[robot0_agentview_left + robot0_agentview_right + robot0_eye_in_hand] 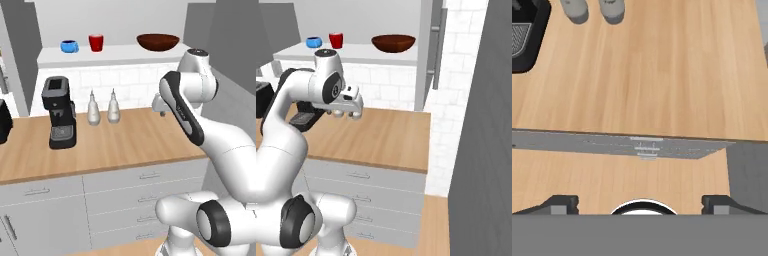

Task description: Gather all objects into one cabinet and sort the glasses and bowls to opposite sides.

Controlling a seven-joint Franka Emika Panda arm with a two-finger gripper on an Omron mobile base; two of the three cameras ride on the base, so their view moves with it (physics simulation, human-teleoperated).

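Note:
The open-fronted cabinet [115,55] hangs above the counter. On its white floor slab stand a blue mug [69,46] at the left, a red cup [96,42] beside it, and a wide dark red-brown bowl [158,42] at the right. The same three appear as blue mug [313,42], red cup [335,40] and bowl [393,42]. The glasses are out of view. My gripper [344,114] hovers open and empty above the wooden counter, pointing down, well below the shelf. In the hand view its fingertips [560,203] stand wide apart at the bottom of the picture, below the counter's front edge.
A black coffee machine [60,113] stands on the wooden counter [125,140] at the left, with two white bottles [103,108] beside it near the tiled wall. Grey drawers [145,180] run below. A tall grey panel [428,55] bounds the counter's right end.

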